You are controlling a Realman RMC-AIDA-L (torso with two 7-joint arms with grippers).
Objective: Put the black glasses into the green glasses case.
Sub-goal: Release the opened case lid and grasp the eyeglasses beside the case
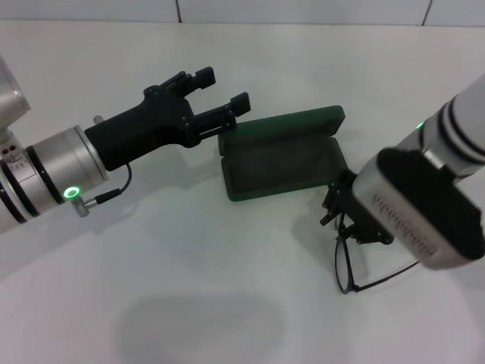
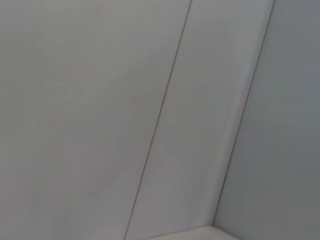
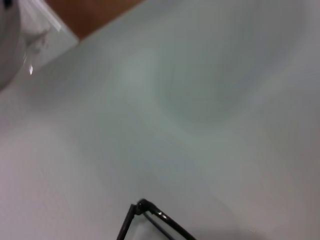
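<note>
The green glasses case [image 1: 282, 161] lies open in the middle of the table, its lid [image 1: 288, 125] tipped back on the far side and its dark lining showing. My left gripper [image 1: 221, 89] is open and empty, just beyond the lid's left end. My right gripper [image 1: 339, 208] is near the case's right front corner, mostly hidden behind its wrist. It is closing on the top of the black glasses [image 1: 346, 262], which reach down from it towards the table with one temple arm stretched out to the right. A hinge corner of the glasses [image 3: 145, 207] shows in the right wrist view.
The white table [image 1: 189, 288] spreads around the case. A tiled wall [image 1: 303, 9] runs along its far edge. The left wrist view shows only pale wall panels [image 2: 100, 100].
</note>
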